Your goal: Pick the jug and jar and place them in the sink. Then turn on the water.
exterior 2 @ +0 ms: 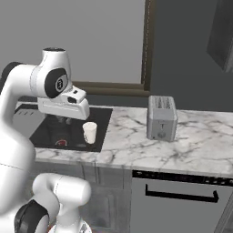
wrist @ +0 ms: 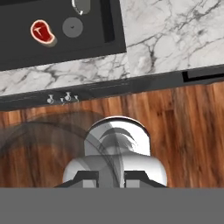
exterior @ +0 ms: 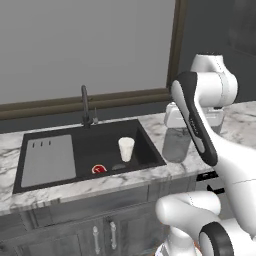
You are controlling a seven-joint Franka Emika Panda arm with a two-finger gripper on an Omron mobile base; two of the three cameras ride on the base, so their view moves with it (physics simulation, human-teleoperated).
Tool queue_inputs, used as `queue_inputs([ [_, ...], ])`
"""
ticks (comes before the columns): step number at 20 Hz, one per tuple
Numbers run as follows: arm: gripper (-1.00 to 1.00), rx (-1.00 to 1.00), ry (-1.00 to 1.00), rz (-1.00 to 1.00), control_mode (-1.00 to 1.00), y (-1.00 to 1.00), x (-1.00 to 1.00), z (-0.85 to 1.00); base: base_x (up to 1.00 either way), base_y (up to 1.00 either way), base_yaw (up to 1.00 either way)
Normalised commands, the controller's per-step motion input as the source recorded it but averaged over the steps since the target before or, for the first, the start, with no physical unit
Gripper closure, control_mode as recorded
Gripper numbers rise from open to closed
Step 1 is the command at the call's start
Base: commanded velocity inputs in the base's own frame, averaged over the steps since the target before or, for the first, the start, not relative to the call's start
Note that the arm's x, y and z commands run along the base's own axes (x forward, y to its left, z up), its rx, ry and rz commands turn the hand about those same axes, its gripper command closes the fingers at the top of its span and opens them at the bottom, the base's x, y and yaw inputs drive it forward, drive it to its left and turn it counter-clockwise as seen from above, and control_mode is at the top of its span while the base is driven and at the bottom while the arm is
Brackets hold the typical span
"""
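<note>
Gripper (wrist: 111,177) fingers are clamped on the jar (exterior: 176,145). The hand view looks down through its grey glassy body, fingertips either side near the neck. The jar hangs in the air off the sink's (exterior: 145,134) right rim, at 3 o'clock of the basin in the left base view, about over the counter (exterior 2: 136,136) edge. Wood floor shows beneath it in the hand view.

The jug (exterior: 126,148) stands upright inside the sink, in the right half of the basin, at 9 o'clock from the jar. A red meat piece (exterior: 99,169) lies at 8 o'clock of the jug and the drain (exterior: 118,166) is just below it. Faucet (exterior: 85,105) is at 12 o'clock of the basin, with no stream from it. Toaster (exterior 2: 161,117) sits on the counter, well apart at 3 o'clock in the right base view.

Handling, judged:
- The jar looks large, rigid and light, but glassy, so likely slick and breakable. Don't drop it from height onto the hard basin.
- The hold is high on the body or neck, so the weight hangs below the fingers and it may swing or slip if moved fast.
- The neck or shoulder is the best place to hold it. The step under the lid gives the fingers something to catch.
- Set it down at 9 o'clock of its present spot, clear of the jug, as knocking the jug over is the main risk.
- The faucet lever needs the fingers free first.
</note>
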Motion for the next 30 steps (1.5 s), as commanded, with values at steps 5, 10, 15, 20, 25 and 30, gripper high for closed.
queue_inputs([
  [5, 1.00, 0.00, 0.00, 0.00, 1.00, 0.00, 0.00, 0.00, 0.30, 0.43, 0.00],
  [10, 1.00, 0.00, 0.00, 0.00, 1.00, 0.00, 0.00, 0.00, 0.33, 0.13, 0.06],
  [15, 1.00, 0.00, 0.00, 0.00, 1.00, 0.00, 0.00, 0.00, 0.34, 0.00, 0.13],
  [20, 1.00, 0.00, 0.00, 0.00, 1.00, 0.00, 0.00, 0.00, 0.40, -0.01, 0.11],
  [25, 1.00, 0.00, 0.00, 0.00, 1.00, 0.00, 0.00, 0.00, 0.41, -0.12, 0.02],
  [30, 1.00, 0.00, 0.00, 0.00, 1.00, 0.00, 0.00, 0.00, 0.27, -0.40, 0.00],
])
